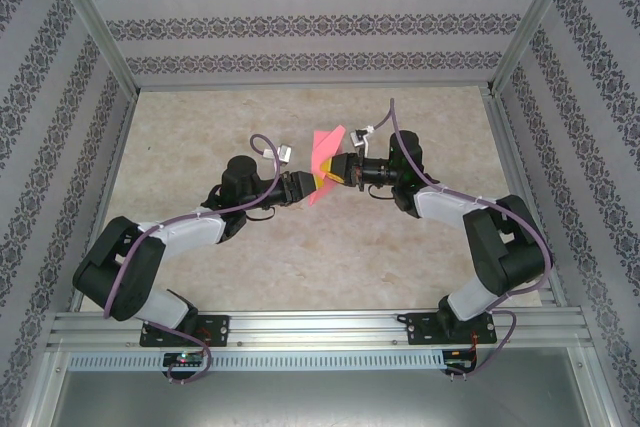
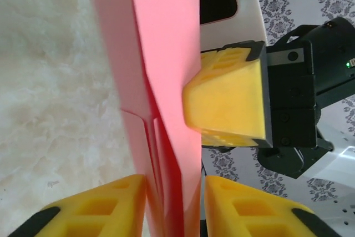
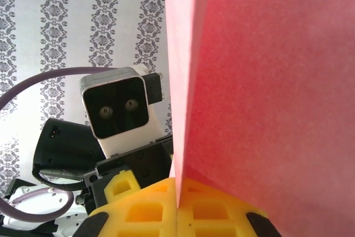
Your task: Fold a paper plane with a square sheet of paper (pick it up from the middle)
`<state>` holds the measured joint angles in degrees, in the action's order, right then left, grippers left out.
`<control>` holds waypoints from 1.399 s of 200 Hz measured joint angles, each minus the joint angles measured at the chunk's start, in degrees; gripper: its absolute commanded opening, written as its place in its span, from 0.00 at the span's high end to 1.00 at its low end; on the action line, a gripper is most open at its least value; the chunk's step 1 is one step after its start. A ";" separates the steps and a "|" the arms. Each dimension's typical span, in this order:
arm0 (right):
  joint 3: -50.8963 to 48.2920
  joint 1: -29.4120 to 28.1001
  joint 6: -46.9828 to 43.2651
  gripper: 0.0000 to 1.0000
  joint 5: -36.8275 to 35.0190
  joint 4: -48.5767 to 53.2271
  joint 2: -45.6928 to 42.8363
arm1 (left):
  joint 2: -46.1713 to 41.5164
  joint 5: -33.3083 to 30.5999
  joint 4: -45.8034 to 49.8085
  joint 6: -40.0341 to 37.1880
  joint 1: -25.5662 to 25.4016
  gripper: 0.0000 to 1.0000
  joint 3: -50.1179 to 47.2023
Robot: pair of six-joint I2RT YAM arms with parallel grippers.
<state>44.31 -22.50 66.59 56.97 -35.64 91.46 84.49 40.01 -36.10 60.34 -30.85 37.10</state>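
my right claw (image 3: pixel 177 192) clamped on paper (image 3: pixel 266 81) | my left claw (image 2: pixel 175 192) fingers hug paper both sides, can't tell if pinching | paper upright in air over table (image 1: pixel 200 147) middle | tip: I close left squarely across crease before right lets go

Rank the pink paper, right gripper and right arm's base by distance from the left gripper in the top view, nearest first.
1. pink paper, right at the left gripper.
2. right gripper, just across the paper.
3. right arm's base, bottom right of the view.
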 measured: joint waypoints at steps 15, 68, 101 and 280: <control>0.09 0.09 -0.48 0.85 0.11 0.98 0.02 | 0.00 -0.09 0.15 -0.22 0.00 0.89 0.02; 2.78 2.43 -14.12 0.43 -6.75 23.26 -3.17 | -1.18 -5.20 13.55 -7.91 -0.02 0.94 2.01; 4.09 3.15 -24.39 0.29 -19.61 39.56 -9.57 | -2.95 -19.19 37.27 -18.62 -0.83 0.93 11.47; 1.90 3.28 -30.10 0.21 -43.45 54.07 -14.69 | 18.16 -53.22 76.96 -28.98 -12.61 0.29 34.49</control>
<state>46.22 -19.22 36.49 13.52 18.44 76.77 102.65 -13.21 40.86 31.35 -43.46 71.59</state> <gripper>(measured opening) 0.786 0.682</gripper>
